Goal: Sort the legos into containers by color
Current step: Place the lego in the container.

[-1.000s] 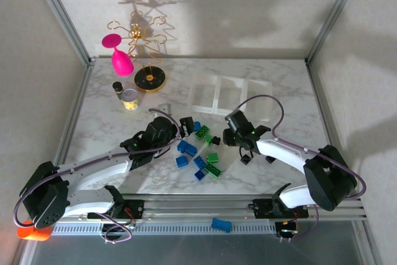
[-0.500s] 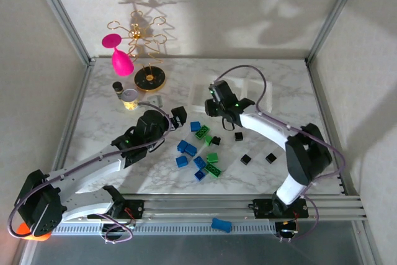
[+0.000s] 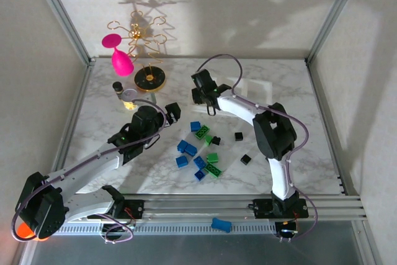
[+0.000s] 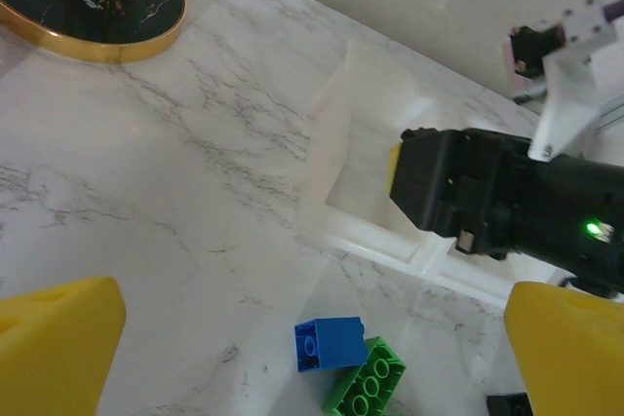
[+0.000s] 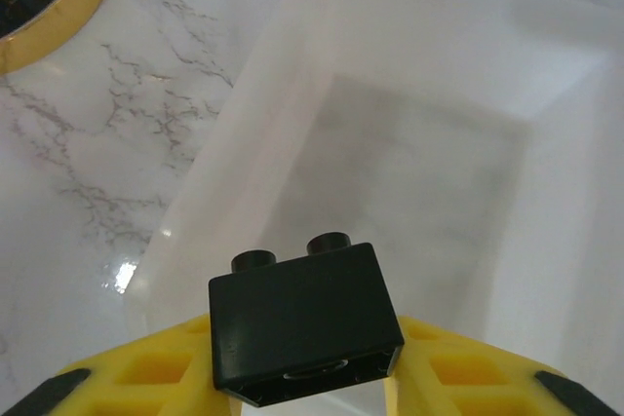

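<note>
Now, right gripper point(image 3: 201, 95): I see it clamped on a black brick point(image 5: 302, 323) above the tray's point(image 5: 255, 94) left compartment
Left gripper point(image 3: 171, 113): spread, empty

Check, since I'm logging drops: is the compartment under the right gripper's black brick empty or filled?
Empty: in the right wrist view the compartment floor is bare beyond the held black brick.

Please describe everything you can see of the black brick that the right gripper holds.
The black brick is a small oblong block of smooth, slightly glossy plastic, with two round studs showing at its far edge. It is clamped at both ends between the yellow jaws of the right gripper. It hangs over the near rim of the white tray, apparently touching nothing else.
</note>
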Robot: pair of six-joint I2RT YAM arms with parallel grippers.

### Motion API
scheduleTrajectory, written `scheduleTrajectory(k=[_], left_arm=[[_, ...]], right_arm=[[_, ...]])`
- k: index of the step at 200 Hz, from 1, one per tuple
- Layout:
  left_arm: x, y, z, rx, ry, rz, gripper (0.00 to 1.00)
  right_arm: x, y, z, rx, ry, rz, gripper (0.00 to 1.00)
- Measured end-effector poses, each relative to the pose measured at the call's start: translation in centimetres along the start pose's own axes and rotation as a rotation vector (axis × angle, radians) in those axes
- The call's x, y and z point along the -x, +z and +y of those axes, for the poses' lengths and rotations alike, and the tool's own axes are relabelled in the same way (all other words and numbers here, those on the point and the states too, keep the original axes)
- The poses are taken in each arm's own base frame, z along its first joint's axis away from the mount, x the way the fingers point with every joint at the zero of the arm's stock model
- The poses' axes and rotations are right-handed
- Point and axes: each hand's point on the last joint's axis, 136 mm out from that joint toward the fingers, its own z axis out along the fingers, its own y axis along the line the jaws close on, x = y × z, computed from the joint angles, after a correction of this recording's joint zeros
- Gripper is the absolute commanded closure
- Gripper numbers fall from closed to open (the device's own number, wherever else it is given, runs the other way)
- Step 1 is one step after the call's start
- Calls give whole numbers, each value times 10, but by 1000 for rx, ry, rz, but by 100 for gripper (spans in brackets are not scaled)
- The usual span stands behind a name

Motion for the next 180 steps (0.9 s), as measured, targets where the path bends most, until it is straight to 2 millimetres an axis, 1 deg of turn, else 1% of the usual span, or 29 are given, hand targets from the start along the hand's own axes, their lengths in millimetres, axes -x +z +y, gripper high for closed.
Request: scheduleTrajectory(k=[12,21,35,50,79,94,105,114,137,151,163,172,180], left_arm=[[1,0,1,3,1,-1,1],[1,0,2,6,2,-2,1],[3,-1,4,10,7,-5,0],[6,-2,4,9,8,-13,0],[9,-4,4,7,10,-20,0],[7,-4,4,5,11,-12,1],[6,-5,4,0,12,-3,0],[6,-6,2,-10,11,0,0],[9,-12,-5,-46,3,1,0],[9,-15,-10,-72,-3,6,0],[7,-17,-13,-89,-5,13,0],[3,-18,-15,-97,-6,23,0],[-1,-18,-17,-105,-7,36,0]], right_arm=[[1,5,-1,-11,-7,4,54],[1,8,-1,-18,-12,6,53],[-1,9,-4,-31,-21,12,52],[-2,9,-6,-39,-26,16,48],[-1,8,-7,-39,-24,16,48],[2,5,-6,-28,-21,11,46],[2,-4,-4,-7,-17,6,46],[2,-14,-4,9,-12,2,45],[-2,-50,-9,48,21,-24,41],[-9,-70,-13,69,44,-34,39],[-19,-82,-18,75,65,-36,38],[-30,-85,-21,73,74,-26,38],[-44,-86,-23,67,80,-7,36]])
